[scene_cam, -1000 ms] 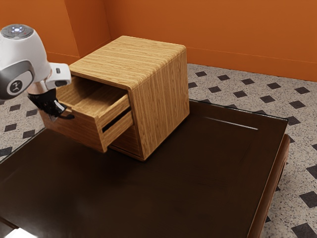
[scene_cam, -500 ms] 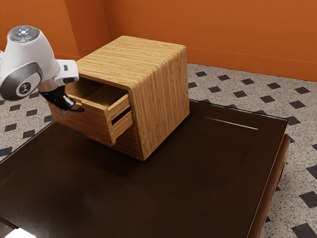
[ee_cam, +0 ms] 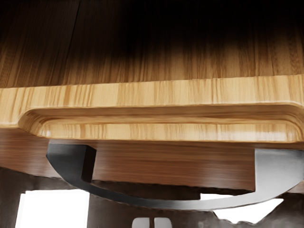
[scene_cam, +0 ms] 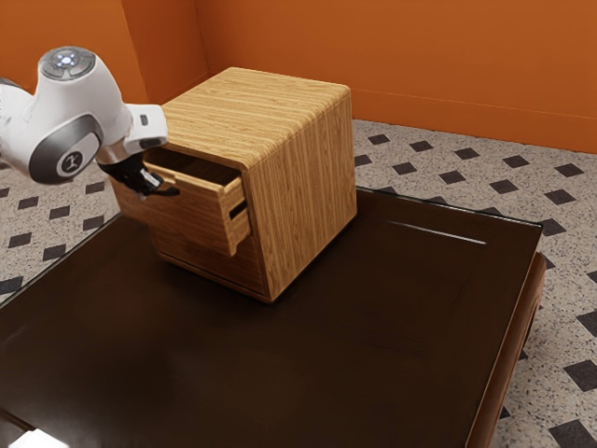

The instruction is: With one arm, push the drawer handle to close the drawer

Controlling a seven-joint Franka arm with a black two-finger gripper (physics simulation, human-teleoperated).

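Observation:
In the exterior view my gripper is at the front of the wooden drawer, by its dark curved handle. The upper drawer stands partly out of the wooden cabinet. Seen from the wrist, the metal handle bows out from the drawer's front, below the pale top edge of the drawer. The gripper has its two fingertips close together, shut, just outside the middle of the handle's bow. Whether they touch the handle I cannot tell.
A dark table with a glass-like edge carries the cabinet. Below the upper drawer is the cabinet's lower front. Orange walls and a patterned floor lie behind.
My gripper has moved toward the cabinet, to the exterior view's right. The drawer has slid inward with it, and less of its side stands out now.

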